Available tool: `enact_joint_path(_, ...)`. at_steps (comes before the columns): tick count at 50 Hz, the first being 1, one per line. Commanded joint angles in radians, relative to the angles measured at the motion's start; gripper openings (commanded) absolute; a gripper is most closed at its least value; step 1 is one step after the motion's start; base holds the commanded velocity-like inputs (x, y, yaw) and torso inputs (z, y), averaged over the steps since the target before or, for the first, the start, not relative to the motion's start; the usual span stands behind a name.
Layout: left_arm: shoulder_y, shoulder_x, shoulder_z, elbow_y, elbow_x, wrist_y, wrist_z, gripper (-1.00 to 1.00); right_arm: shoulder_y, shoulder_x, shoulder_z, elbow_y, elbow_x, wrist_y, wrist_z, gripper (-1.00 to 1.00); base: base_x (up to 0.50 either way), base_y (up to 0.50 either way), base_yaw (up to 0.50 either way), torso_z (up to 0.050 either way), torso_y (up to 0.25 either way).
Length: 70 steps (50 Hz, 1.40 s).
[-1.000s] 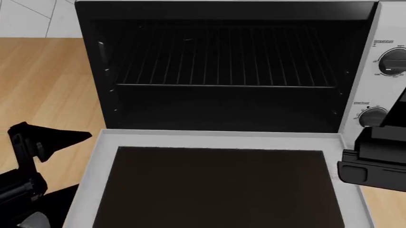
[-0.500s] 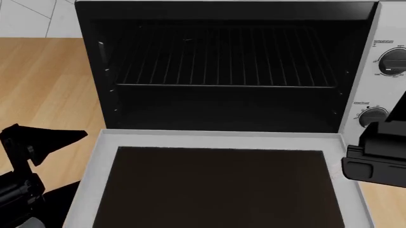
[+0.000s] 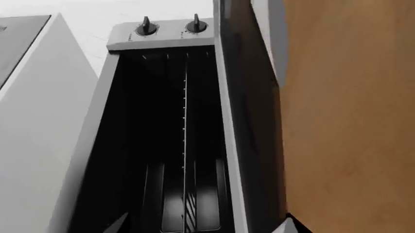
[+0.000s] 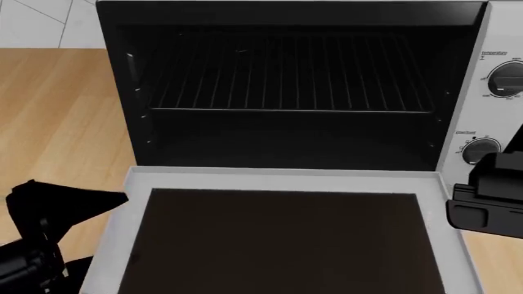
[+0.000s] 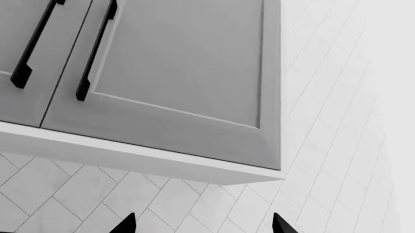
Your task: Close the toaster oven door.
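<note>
The toaster oven (image 4: 286,12) stands open, showing its black inside and wire rack (image 4: 286,79). The toaster oven door (image 4: 282,239) lies flat towards me, dark glass up; its bar handle is out of view. My left gripper (image 4: 98,205) is open beside the door's left edge, fingertips close to the frame. In the left wrist view the door (image 3: 250,121) shows edge-on beside the oven cavity (image 3: 168,145), and the left gripper (image 3: 202,225) holds nothing. My right gripper (image 5: 202,224) is open and empty, facing upper cabinets; its arm (image 4: 489,202) sits by the door's right edge.
Two black knobs (image 4: 506,78) (image 4: 482,150) are on the oven's right panel. A wooden counter (image 4: 57,110) lies to the left of the oven. Grey cabinet doors (image 5: 181,63) with black handles (image 5: 97,53) and a white tiled wall (image 5: 337,121) show in the right wrist view.
My left gripper has dropped lower and shifted right, closer to the door's left edge. The right arm has moved slightly right and up. The door stays flat open.
</note>
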Motion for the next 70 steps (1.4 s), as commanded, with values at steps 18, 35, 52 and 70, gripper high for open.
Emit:
enact_joint_path(18, 0.028, -0.037, -0.08, 0.303, -0.211, -0.105, 0.012, 1.0, 0.041, 0.008, -0.03, 0.0, 0.007, -0.004, -0.006, 1.0, 0.0, 0.0, 0.0, 0.0, 0.002)
enact_joint_path(35, 0.084, -0.045, -0.12, 0.334, -0.371, -0.256, 0.045, 1.0, 0.104, 0.009, -0.027, 0.0, 0.045, 0.018, -0.017, 1.0, 0.0, 0.0, 0.0, 0.001, 0.003)
enact_joint_path(52, 0.161, -0.028, -0.219, 0.526, -0.527, -0.513, 0.027, 1.0, 0.107, 0.01, -0.025, 0.0, 0.047, 0.015, -0.013, 1.0, 0.0, 0.0, 0.0, 0.002, 0.005)
enact_joint_path(70, 0.204, -0.009, -0.256, 0.607, -0.603, -0.653, 0.011, 1.0, 0.099, 0.01, -0.024, 0.0, 0.038, 0.008, -0.002, 1.0, 0.0, 0.0, 0.0, 0.001, 0.004)
